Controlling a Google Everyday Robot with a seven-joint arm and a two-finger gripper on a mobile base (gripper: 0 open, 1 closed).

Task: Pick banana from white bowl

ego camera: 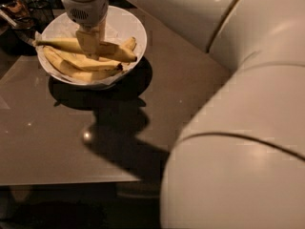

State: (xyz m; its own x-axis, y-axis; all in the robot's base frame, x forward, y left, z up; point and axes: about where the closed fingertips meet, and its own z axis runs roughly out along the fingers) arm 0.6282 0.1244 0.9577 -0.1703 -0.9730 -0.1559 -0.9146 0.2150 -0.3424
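Observation:
The white bowl [126,25] stands at the table's far left, lined with white paper and holding several bananas. The banana [116,53] is the long, nearly straight one on top, stem at the left rim and dark tip to the right. My gripper [90,44] reaches straight down into the bowl from above. Its fingers [87,41] straddle the banana's middle and close on it. The banana is lifted just off the other bananas.
Slimmer curved bananas [81,70] lie under and in front of the held one. The brown table [57,142] spreads out in front of the bowl. My own large white arm [248,128] fills the right side. Dark clutter [19,11] sits beyond the far left edge.

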